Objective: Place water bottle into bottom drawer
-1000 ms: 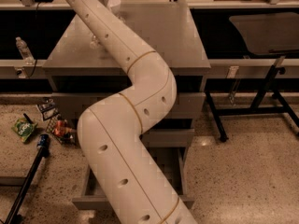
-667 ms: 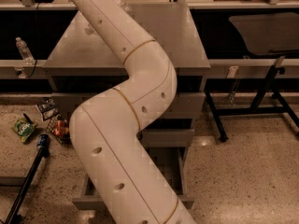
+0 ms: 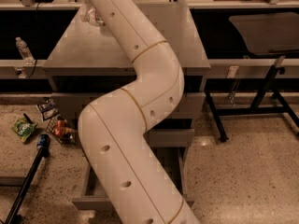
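Note:
The bottom drawer point(image 3: 91, 193) of the grey cabinet stands pulled open near the floor, and my arm covers most of its inside. My arm rises from the bottom of the camera view, bends over the cabinet top point(image 3: 74, 55) and reaches its far left corner. My gripper is at that end, almost wholly hidden behind the arm. A small pale, clear shape point(image 3: 91, 17) shows beside the arm there. It looks like part of the water bottle, but I cannot tell whether it is held.
The middle drawer point(image 3: 174, 137) sticks out a little. A small upright clear bottle point(image 3: 23, 50) stands on a ledge at left. Snack bags point(image 3: 24, 128) and a can lie on the floor at left beside a black pole point(image 3: 28, 183). A black table point(image 3: 266, 29) stands at right.
My arm's elbow has swung a little to the right and its upper end has risen. The drawers have not moved.

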